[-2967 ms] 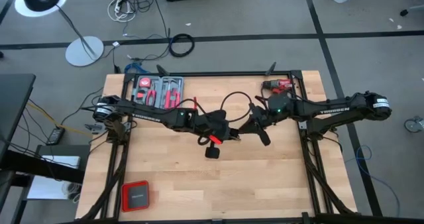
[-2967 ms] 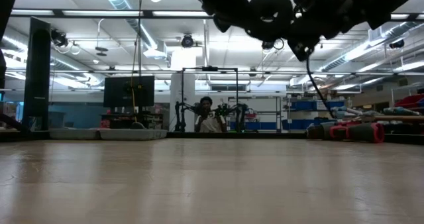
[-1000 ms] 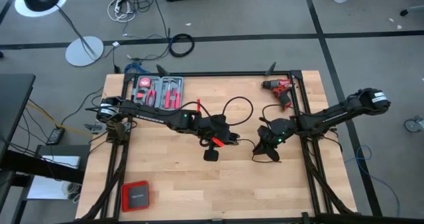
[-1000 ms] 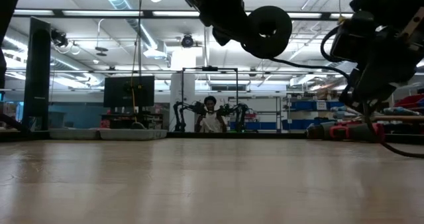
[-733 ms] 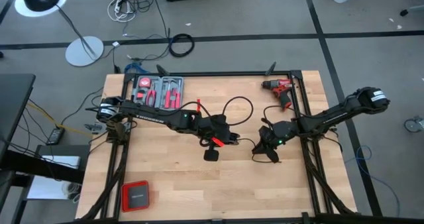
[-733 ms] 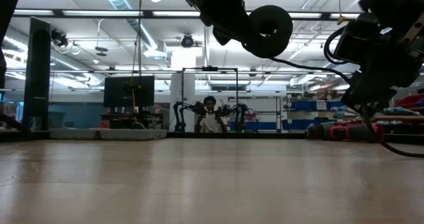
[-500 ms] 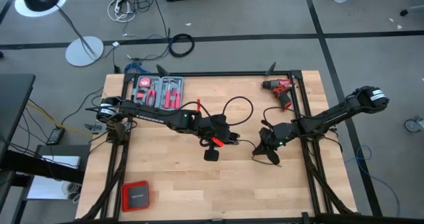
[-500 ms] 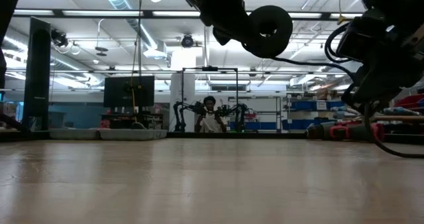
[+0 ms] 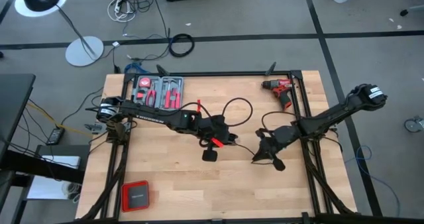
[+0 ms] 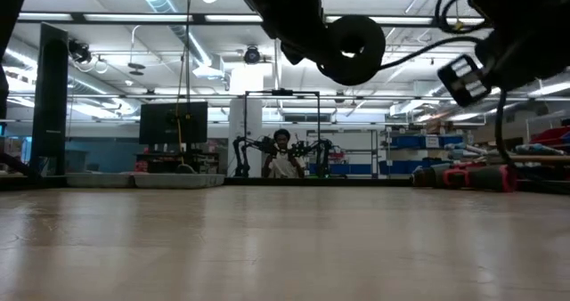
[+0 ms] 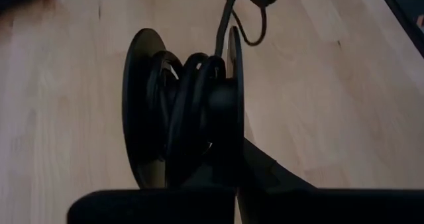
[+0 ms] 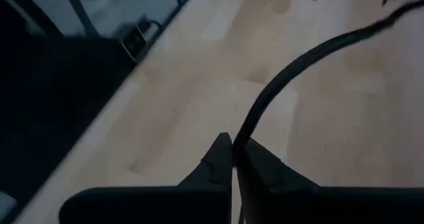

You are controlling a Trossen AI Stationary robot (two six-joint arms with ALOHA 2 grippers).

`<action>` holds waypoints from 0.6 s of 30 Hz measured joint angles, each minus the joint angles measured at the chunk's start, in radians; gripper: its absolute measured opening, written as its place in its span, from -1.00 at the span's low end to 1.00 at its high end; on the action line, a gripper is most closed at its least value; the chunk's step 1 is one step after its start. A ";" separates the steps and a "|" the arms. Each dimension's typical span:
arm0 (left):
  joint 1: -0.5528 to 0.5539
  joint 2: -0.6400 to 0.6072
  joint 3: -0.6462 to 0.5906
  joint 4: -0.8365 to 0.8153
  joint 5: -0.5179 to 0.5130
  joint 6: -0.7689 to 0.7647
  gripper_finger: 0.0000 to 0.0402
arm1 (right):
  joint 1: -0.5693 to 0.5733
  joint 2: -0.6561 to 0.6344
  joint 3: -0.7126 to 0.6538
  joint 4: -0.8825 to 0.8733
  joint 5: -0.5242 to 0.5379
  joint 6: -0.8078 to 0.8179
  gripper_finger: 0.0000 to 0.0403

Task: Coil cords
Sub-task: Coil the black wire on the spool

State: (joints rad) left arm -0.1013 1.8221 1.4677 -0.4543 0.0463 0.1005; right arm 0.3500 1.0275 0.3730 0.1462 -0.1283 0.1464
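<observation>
Pinching the cord (image 12: 291, 68) between its pressed-together fingers (image 12: 215, 161), the right gripper (image 9: 267, 152) hangs above the table (image 9: 172, 184), to the right of the spool (image 11: 182, 114). The left gripper (image 9: 213, 149) is closed on that spool, a black reel with two round flanges, and holds it clear of the wood near mid-table. Several turns of the cord lie wound between the flanges. From the spool the cord runs directly across to the right gripper. In the low view the spool (image 10: 354, 47) hangs high, with nothing touching the tabletop beneath it. The red drill (image 9: 279, 88) lies at the far right corner, well apart from the spool. The tool tray (image 9: 158, 91) sits at the far left corner.
</observation>
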 joint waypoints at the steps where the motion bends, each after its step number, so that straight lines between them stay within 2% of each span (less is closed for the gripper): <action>1: 0.000 0.000 0.000 -0.002 0.000 0.000 -1.00 | -0.002 0.000 0.028 -0.049 0.010 -0.027 -0.99; 10: 0.000 0.000 0.000 -0.006 0.061 -0.010 -1.00 | -0.072 0.000 0.305 -0.467 0.113 -0.311 -0.99; 18: 0.000 0.000 0.000 -0.014 0.183 -0.058 -1.00 | -0.134 0.000 0.489 -0.606 0.144 -0.507 -0.99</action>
State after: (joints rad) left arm -0.1013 1.8217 1.4677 -0.4679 0.2291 0.0426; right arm 0.2165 1.0275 0.8624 -0.4594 0.0154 -0.3606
